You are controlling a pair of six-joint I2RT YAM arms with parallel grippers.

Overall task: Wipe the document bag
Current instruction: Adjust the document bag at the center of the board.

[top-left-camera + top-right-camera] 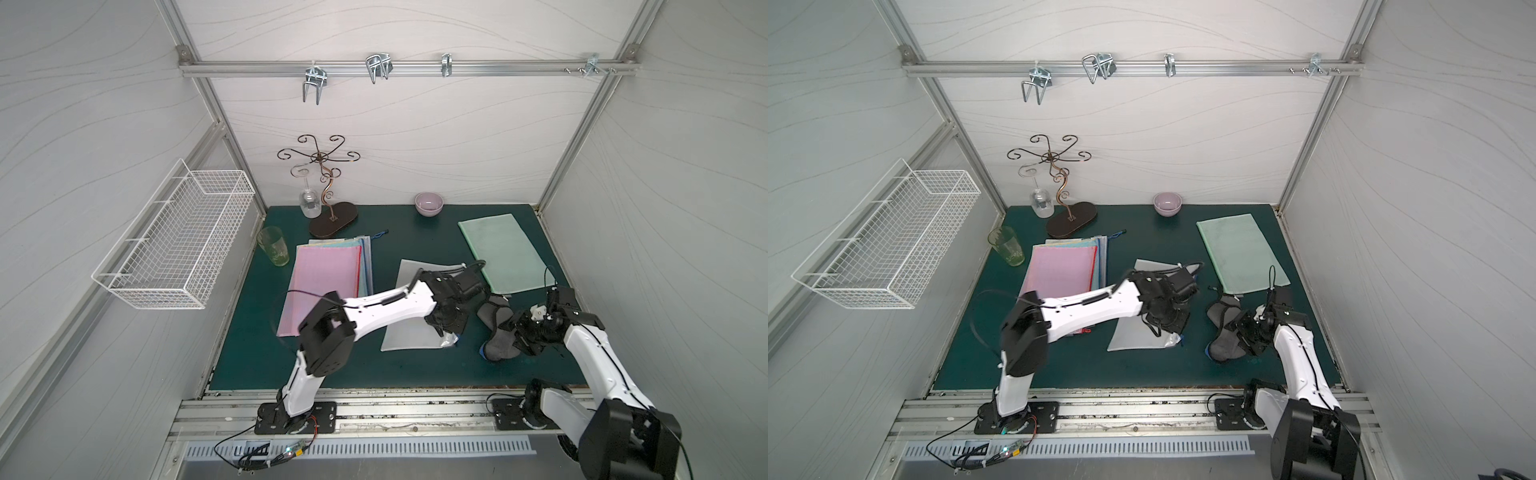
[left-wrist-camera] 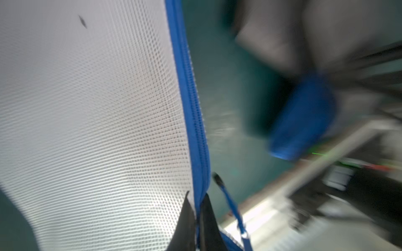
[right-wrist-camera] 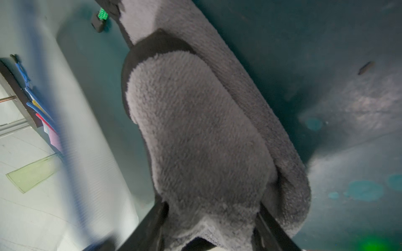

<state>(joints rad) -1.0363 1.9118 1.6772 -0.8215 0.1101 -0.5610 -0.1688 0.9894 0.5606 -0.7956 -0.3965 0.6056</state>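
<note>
Dark green mat [image 1: 374, 374] in a white-walled booth, with random clutter along the back.

In both top views the document bag [image 1: 409, 332], the whitish mesh one, lies on the mat right under the left claw [image 1: 445, 336], which is lifting the corner nearest the robot. Just to that claw's right, off the bag, sits the grey cloth [image 1: 498, 347], with the right claw [image 1: 515, 338] down on it. A stack of coloured bags [image 1: 324, 282] is off to the left claw's left and a green bag [image 1: 503, 249] lies beyond the right claw. Neither is touched.

Left wrist view: the jaws are pinched fully together on the bag's blue zipper edge [image 2: 191, 108], with nothing else between them. My read is it's there to pick the bag up.

Right wrist view: a bunched fold of the cloth fills the gap between the fingers [image 3: 152, 223], and the jaws sit roughly half open around it. I honestly can't tell if it's properly clamped or just straddling the fold.

The cloth is beside the bag, not on it. The cloth needs a solid grip, while the left claw lifts the bag.
</note>
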